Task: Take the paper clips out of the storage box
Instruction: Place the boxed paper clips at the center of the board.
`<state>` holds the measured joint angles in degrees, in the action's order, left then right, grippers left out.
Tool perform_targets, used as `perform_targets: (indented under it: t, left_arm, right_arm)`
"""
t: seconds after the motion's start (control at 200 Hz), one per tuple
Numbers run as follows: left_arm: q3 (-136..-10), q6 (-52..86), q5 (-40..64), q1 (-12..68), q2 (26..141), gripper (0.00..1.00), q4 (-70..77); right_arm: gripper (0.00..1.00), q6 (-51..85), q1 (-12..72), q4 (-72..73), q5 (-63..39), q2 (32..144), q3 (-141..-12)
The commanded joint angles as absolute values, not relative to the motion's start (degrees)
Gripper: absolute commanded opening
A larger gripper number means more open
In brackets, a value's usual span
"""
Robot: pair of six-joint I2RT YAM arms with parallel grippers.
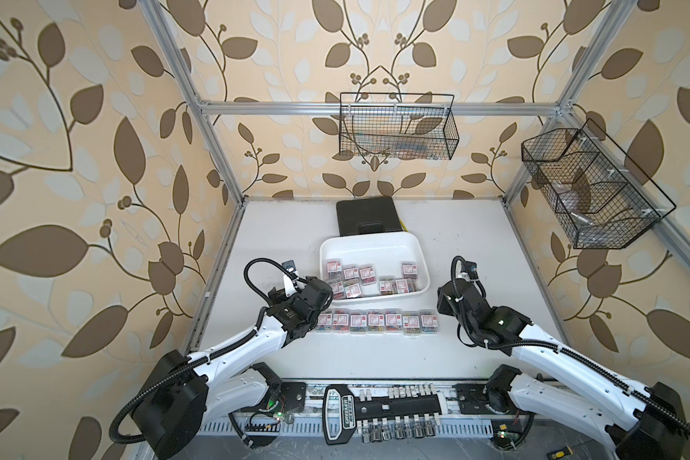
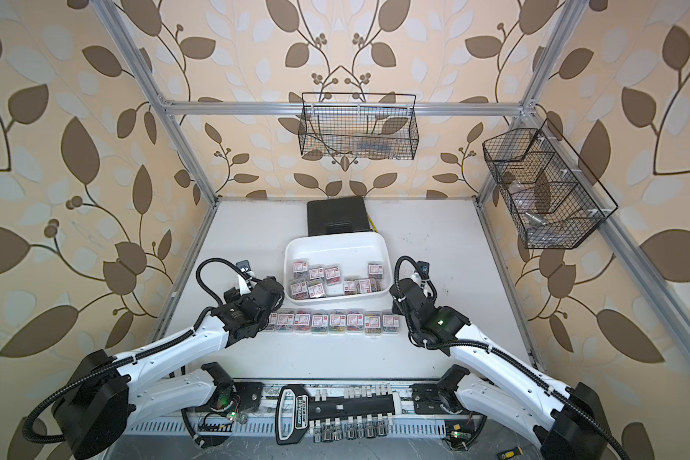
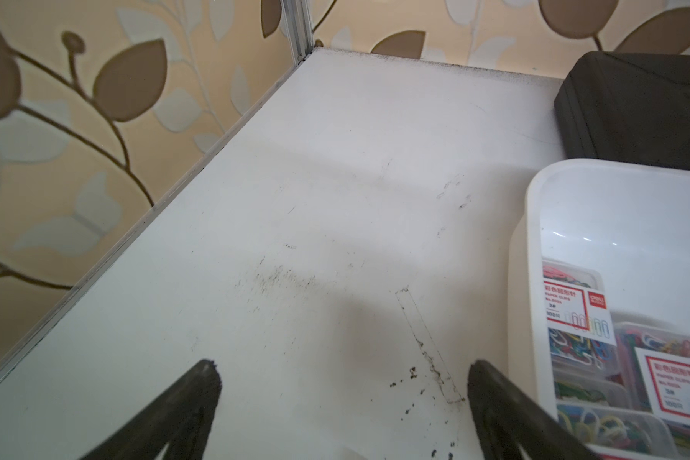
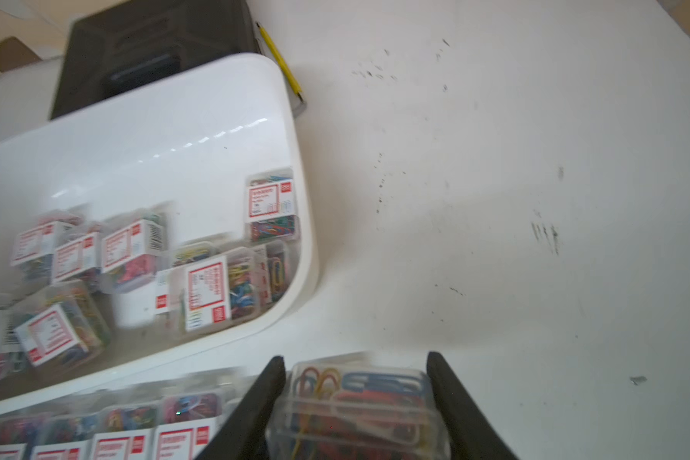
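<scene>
Storage box: we see the white storage box (image 1: 369,249) at mid-desk on the white desk (image 1: 375,358). Its far rim meets a black case (image 1: 365,215); we cannot tell whether they touch or overlap.
Clips inside: several boxes of paper clips (image 1: 351,275) lie loose in the near half of the storage box, some of them tilted against each other.
Clips outside: more boxes stand side by side in a row (image 1: 375,320) on the desk, labels up, just in front of the storage box's near wall.
Right tool: the right tool (image 4: 357,382) is narrowed onto one clip box (image 4: 359,402) apart from that row, with a finger (image 4: 271,390) pressed to each side. This box is lifted off the desk.
Left tool: the left tool (image 3: 341,374) is spread wide with nothing between its fingers. It hangs over scuffed desk just beside the storage box's left wall, and in both top views its wrist covers the row's left end.
</scene>
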<state>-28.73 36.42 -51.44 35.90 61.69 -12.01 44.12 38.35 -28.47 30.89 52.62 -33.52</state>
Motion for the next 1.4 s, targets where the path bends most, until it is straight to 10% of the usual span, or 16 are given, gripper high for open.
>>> perform_targets:
  t: [0.0, 0.895, 1.155, 1.4]
  left_arm:
    - [-30.0, 37.8, -53.5, 35.3, 60.9, 0.99, -12.0]
    - [-29.9, 37.6, -53.4, 35.4, 60.9, 0.99, -11.9]
    - [-29.8, 37.6, -53.3, 35.4, 60.8, 0.99, -11.8]
    - [-29.8, 37.5, -53.2, 35.3, 60.7, 0.99, -11.7]
  right_arm:
    - [0.43, 46.2, 36.2, -28.8, 28.8, 53.6, -30.6]
    - [0.48, 49.0, 30.8, -15.0, 20.9, 65.3, -22.9]
    - [0.68, 48.5, 30.3, -14.6, 20.2, 65.2, -23.0]
    - [0.66, 49.1, 29.0, -11.9, 17.9, 63.7, -21.3]
